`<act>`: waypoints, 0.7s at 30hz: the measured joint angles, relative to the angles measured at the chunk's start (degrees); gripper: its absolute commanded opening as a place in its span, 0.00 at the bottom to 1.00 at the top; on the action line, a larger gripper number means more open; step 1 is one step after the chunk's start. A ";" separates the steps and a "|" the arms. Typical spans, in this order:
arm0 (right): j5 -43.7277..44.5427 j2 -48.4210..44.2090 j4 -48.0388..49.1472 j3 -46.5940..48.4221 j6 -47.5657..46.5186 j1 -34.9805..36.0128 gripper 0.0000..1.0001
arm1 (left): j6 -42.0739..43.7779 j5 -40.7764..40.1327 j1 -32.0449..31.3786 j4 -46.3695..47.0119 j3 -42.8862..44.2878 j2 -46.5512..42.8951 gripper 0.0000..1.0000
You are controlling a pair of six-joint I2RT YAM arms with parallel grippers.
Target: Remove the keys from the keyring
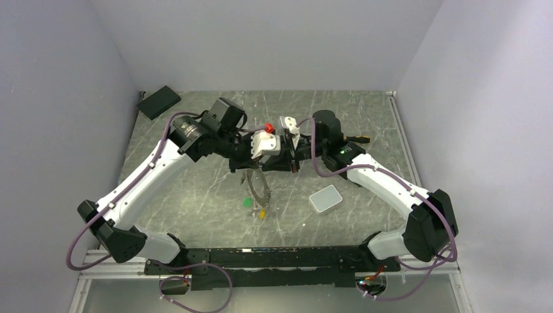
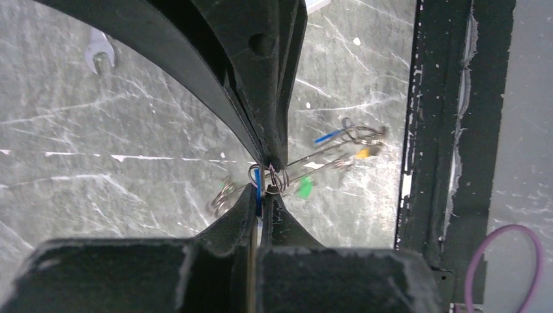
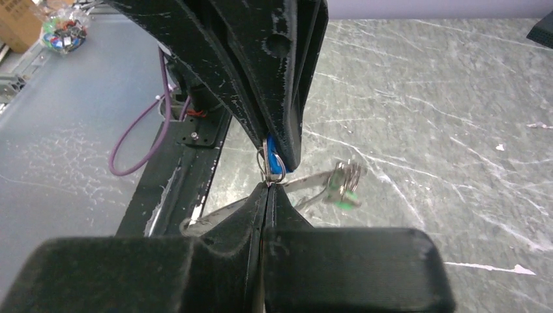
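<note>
Left gripper (image 2: 261, 199): fingers pressed together, pinching a blue tag (image 3: 274, 163) right at the ring.
Right gripper (image 3: 267, 188): fingers pressed together, tip to tip with the left one, nipping a small wire loop of the keyring (image 1: 259, 185).
Keyring: held between the two gripper tips over the middle of the table (image 1: 195, 195), its free end reaching toward the arm bases; blurred.
Keys (image 2: 357, 138): strung on the ring, bunched at the free end, with a green tag (image 2: 304, 188) and a yellow tag (image 2: 362, 152).
Pad (image 1: 325, 198): grey, flat on the table, right of the ring, apart.
Wrench (image 2: 100, 55): on the table, well apart.
</note>
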 measured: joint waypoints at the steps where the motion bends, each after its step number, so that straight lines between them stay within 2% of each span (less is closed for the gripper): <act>1: 0.00 -0.07 -0.42 0.00 -0.68 0.00 0.00 | -0.74 -0.11 -0.07 -0.46 0.42 0.42 0.00; 13: -0.81 -1.40 -3.34 -0.07 -2.91 -1.22 0.00 | -5.73 0.00 -0.11 -1.86 1.20 1.53 0.00; 21: -2.47 -1.40 -1.88 -1.01 0.24 -1.79 0.00 | -5.68 0.63 -0.11 -2.14 -1.27 0.35 0.00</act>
